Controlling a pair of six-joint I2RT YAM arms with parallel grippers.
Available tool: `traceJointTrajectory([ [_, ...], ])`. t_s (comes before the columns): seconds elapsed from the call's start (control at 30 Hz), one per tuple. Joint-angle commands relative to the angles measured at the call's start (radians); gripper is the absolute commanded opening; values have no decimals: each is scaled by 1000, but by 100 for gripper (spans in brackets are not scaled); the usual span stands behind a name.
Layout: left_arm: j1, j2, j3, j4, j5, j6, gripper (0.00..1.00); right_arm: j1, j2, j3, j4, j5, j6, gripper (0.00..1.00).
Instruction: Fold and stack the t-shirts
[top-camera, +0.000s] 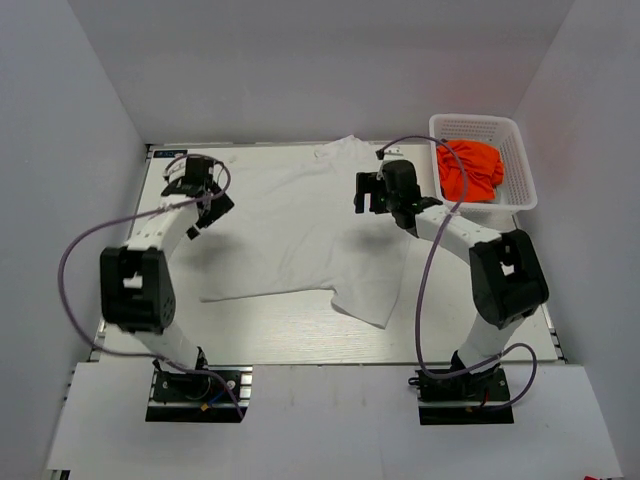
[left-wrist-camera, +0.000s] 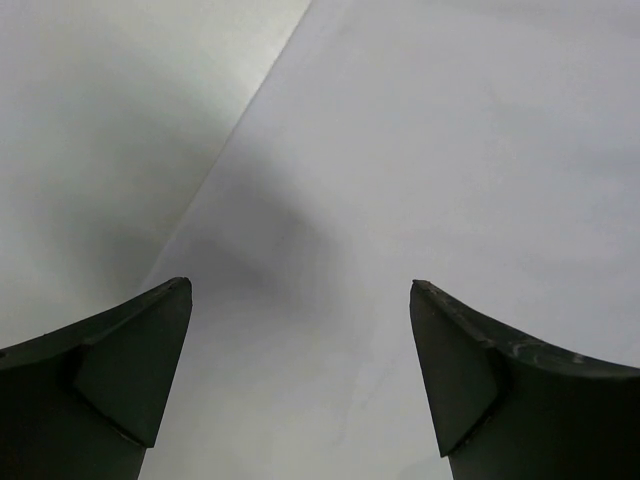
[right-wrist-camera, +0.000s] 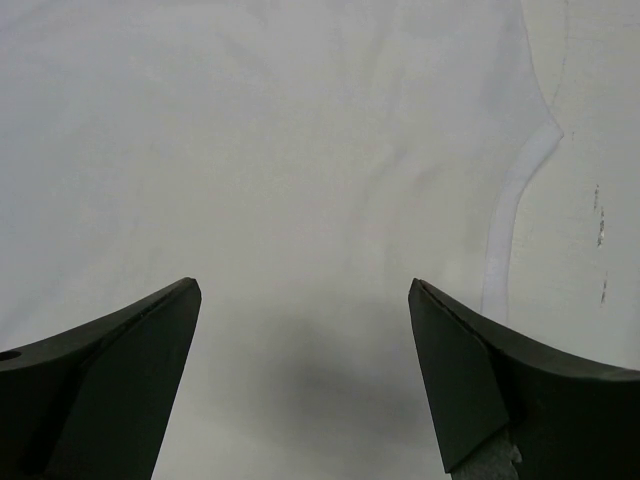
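A: How do the claws stand?

B: Both are spread wide and released; the left gripper (left-wrist-camera: 300, 285) has nothing between its fingers, and neither has the right gripper (right-wrist-camera: 303, 285); neither one grips any cloth.

A: And what lies under them?

B: The white t-shirt (top-camera: 300, 230); it is spread flat on the table (top-camera: 300, 345), its long axis running left to right; one sleeve points to the far edge, the other to the near edge, both at its right end, so the bottom hem lies to the left.

A: Where is it against each claw?

B: The left gripper hangs at the shirt's left end, near the far corner; in its wrist view a straight edge runs on a slant, bare table on one side and cloth on the other; the right gripper hangs over the shirt's right end, with cloth filling its wrist view and a curved white band at the right; whether either fingertip touches the cloth I cannot tell.

A: And the other shirt?

B: The orange t-shirt (top-camera: 468, 168) lies bunched in the white basket (top-camera: 522, 150) at the far right corner, just beside the right arm and well apart from the left gripper.
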Motion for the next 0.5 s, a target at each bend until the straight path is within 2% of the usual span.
traceJointTrajectory([
  [0.0,-8,-242,-262,1,-34,-136,100,11,-84,-118,140,-48,47,90],
  [0.03,-8,-335,-310,-15,-25,-156,100,12,-121,-126,140,-36,56,90],
  [0.13,-8,-485,-481,-94,28,-191,100,14,-153,-149,173,-28,107,90],
  [0.2,-8,-561,-538,-130,49,-217,100,15,-159,-170,186,-60,124,90],
  [0.3,-8,-715,-643,-200,9,-301,100,11,-176,-185,190,-77,127,90],
  [0.47,6,-883,-813,-110,-12,-338,98,11,-195,-204,193,-83,124,90],
])
